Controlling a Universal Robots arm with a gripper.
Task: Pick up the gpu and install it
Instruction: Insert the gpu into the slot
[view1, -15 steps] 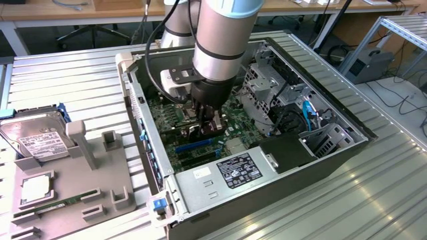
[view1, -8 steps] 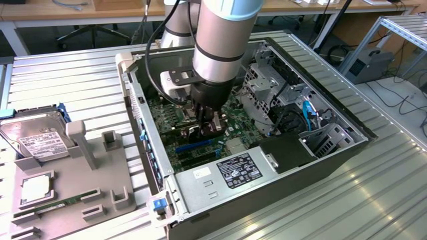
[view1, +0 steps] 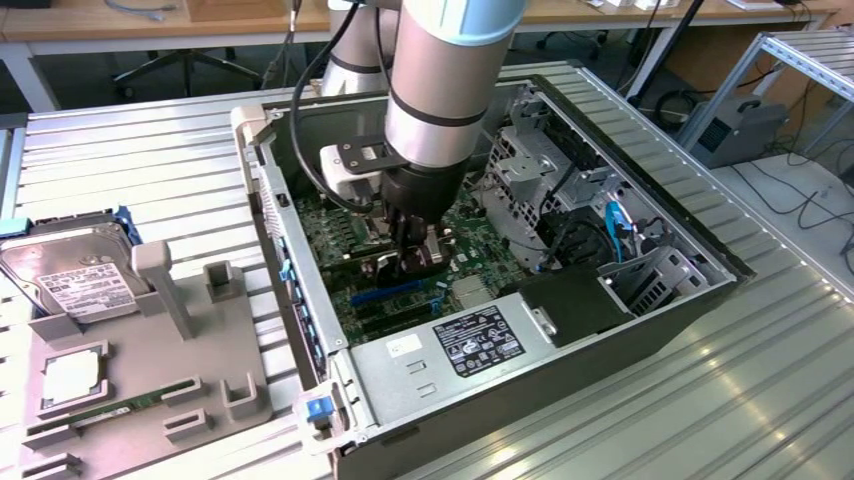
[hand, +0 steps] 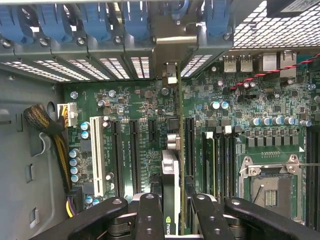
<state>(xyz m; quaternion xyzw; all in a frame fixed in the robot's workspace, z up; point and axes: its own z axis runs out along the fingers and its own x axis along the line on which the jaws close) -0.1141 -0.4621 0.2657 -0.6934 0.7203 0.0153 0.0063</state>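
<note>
Gripper (view1: 407, 268) is down inside the open computer case (view1: 534, 420), fingers clamped on the gpu (hand: 170, 167), which I see edge-on between them. Slatted metal table (view1: 134, 170) carries the case. Motherboard (hand: 135, 100) lies under the card. Card stands upright along the long slots, its metal bracket end at the case's rear slot openings; I can't tell whether it is seated. Power supply (view1: 454, 350) sits at the case's near end. On the exterior view's left, a grey holder (view1: 174, 370), with a hard drive (view1: 67, 272) at its far end.
</note>
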